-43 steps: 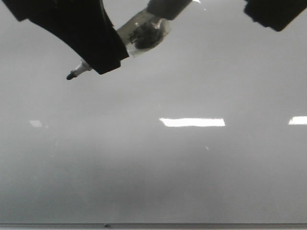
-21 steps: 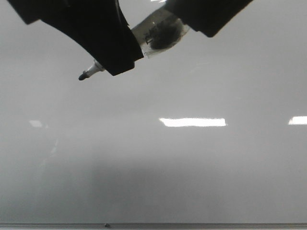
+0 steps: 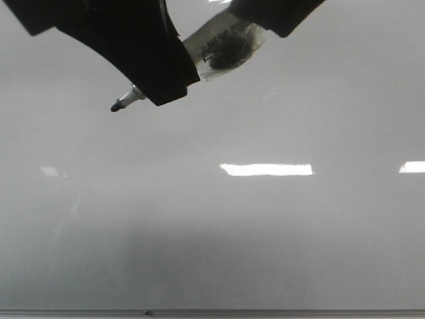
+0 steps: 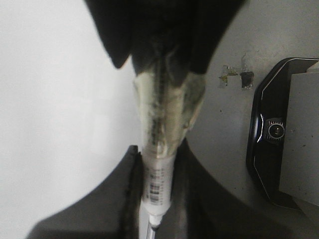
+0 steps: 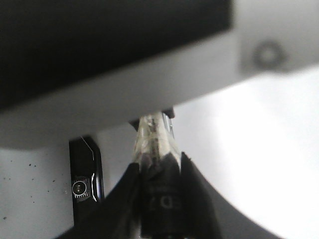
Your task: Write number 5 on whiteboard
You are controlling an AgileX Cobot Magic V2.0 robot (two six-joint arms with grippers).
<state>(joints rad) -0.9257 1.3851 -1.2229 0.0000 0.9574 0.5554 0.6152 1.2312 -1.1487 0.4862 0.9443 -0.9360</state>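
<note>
The whiteboard (image 3: 219, 232) fills the front view, glossy grey-white, and no number 5 shows on it. A marker (image 3: 222, 46) with a clear tape-wrapped middle hangs slanted above the board, its dark tip (image 3: 117, 106) pointing down and left. My left gripper (image 3: 151, 85) is shut on the marker's white barrel (image 4: 158, 174) just behind the tip. My right gripper (image 3: 269, 18) is shut on the marker's black rear end (image 5: 162, 199). Whether the tip touches the board cannot be told.
Bright reflection bars (image 3: 265, 169) lie across the board. A thin grey frame edge (image 3: 212, 312) runs along the near side. A black camera module (image 4: 276, 134) shows beside the marker, also in the right wrist view (image 5: 82, 186). Tape scraps (image 4: 234, 74) sit on the grey surface.
The right gripper came in from the upper right and closed on the marker's rear end. The left gripper and marker shifted slightly right, then held still.
</note>
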